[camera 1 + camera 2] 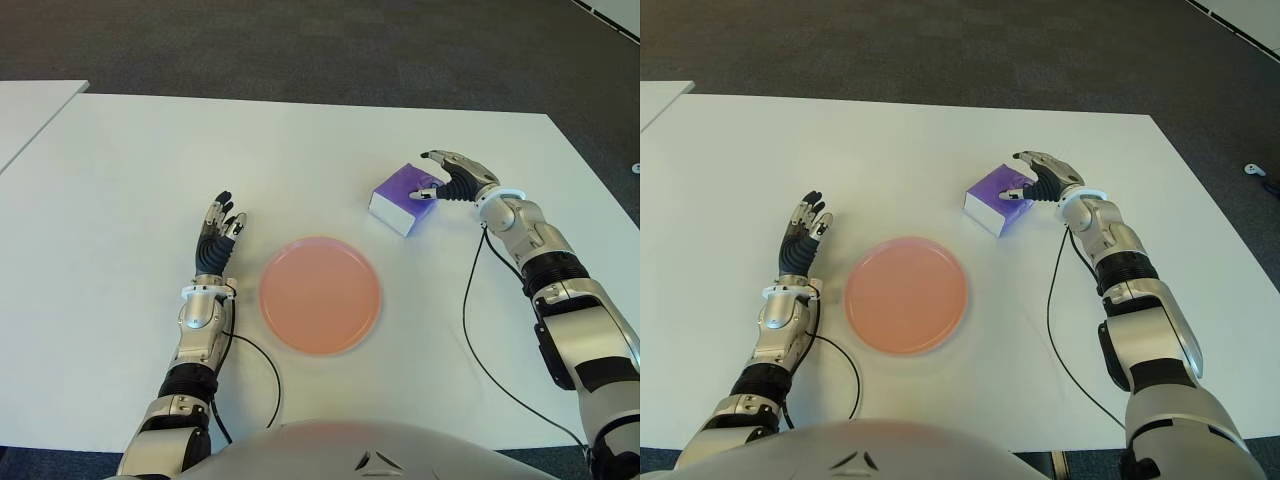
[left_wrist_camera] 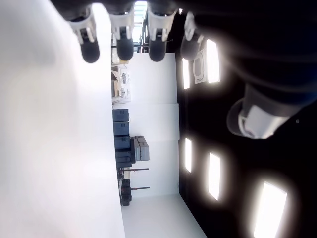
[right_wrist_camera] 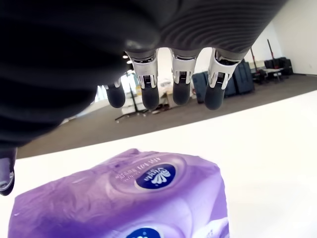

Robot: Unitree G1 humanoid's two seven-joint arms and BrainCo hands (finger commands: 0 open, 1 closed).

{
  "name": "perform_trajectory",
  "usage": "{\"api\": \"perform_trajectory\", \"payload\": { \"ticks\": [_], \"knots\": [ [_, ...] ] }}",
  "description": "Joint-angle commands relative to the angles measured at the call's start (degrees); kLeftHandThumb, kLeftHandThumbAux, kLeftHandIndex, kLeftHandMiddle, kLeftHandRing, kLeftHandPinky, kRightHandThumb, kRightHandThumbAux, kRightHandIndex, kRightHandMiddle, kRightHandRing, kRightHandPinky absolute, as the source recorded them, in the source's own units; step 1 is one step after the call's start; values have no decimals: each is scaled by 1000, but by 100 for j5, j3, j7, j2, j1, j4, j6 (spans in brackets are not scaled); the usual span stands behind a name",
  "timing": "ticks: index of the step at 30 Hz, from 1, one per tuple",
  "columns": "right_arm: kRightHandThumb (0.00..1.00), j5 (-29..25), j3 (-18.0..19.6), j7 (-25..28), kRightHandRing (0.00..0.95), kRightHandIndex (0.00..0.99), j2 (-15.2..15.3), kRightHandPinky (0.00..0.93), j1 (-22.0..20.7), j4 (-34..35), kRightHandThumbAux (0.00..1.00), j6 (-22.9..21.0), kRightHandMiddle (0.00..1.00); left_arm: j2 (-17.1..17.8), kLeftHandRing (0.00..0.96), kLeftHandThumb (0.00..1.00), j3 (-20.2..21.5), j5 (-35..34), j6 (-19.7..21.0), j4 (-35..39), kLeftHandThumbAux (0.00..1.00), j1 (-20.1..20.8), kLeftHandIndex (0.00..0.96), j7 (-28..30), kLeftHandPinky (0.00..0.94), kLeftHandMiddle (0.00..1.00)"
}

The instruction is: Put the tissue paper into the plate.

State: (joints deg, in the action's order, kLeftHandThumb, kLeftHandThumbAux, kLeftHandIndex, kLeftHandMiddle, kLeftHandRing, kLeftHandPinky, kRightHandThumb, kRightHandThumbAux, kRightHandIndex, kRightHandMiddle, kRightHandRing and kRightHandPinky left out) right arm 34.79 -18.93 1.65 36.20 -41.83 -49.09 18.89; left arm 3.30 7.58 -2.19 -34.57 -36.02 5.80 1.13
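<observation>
The purple tissue pack [image 3: 124, 203] carries a dark blue oval label [image 3: 155, 177] with white writing, but the letters are too small and upside down to read.

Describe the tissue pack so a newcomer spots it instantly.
On the white table, look to the robot's right of the round pink plate. The tissue pack lies there under the open right hand. It is the only purple, boxy thing there.

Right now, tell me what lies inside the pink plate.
Nothing: the plate shows bare. The tissue pack sits on the table beyond it, right hand open over it.
</observation>
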Motion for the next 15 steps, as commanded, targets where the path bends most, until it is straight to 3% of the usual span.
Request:
{"api": "perform_trajectory", "payload": {
  "ticks": [1,15],
  "knots": [
    [291,-47,-20,-15,0,7,-89,82,259,155,415,80,0,-86,0,0,-63,34,178,-286,505,-226,0,3,0,0],
    [295,49,-137,90,0,9,-169,87,313,287,431,104,0,-111,0,0,-52,24,152,-360,507,-196,0,4,0,0]
  ]
}}
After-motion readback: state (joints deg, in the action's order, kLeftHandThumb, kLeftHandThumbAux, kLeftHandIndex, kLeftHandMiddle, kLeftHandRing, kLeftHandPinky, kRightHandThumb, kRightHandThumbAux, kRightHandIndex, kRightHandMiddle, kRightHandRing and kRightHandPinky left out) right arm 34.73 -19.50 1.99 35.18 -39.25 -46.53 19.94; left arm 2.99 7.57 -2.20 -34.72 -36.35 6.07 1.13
